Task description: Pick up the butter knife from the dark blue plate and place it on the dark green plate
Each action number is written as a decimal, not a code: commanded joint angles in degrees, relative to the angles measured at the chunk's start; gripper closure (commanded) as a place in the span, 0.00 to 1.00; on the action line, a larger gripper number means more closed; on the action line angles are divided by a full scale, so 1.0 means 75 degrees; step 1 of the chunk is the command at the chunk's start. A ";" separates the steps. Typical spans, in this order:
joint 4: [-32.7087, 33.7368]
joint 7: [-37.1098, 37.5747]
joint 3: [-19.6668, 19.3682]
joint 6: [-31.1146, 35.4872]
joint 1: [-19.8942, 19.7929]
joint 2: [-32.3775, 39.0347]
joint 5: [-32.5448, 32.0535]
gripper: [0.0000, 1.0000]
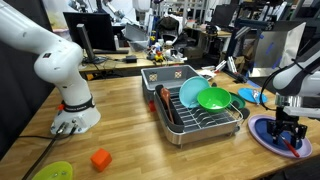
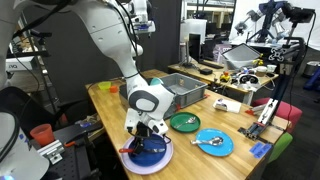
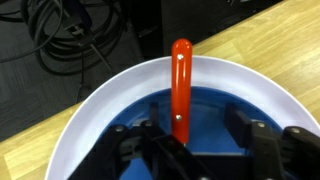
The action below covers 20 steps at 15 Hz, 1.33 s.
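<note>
The gripper (image 3: 197, 135) hangs low over the blue plate (image 3: 90, 120). Its jaws are apart, one on each side of the knife (image 3: 180, 80), with a gap showing either side, so nothing is gripped yet. The knife lies on the plate with its rounded end up on the pale rim, which probably tilts it and makes it easier to pinch. Straddling the thin handle across its width looks like the point of this pose. The green bowl (image 1: 213, 98) leans in the rack (image 1: 185, 130) beside a teal dish (image 1: 190, 92), well apart across the bench (image 1: 130, 110).
</note>
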 commanded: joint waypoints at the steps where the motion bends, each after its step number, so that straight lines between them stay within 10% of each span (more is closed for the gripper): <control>1: 0.0602 -0.0244 -0.0153 -0.0442 0.0066 0.0451 0.0182 0.60; 7: 0.0673 -0.0331 -0.0068 -0.0649 -0.0010 0.0385 0.0303 0.99; 20: 0.0021 -0.1276 -0.0007 -0.0407 -0.0005 -0.1090 0.0531 0.96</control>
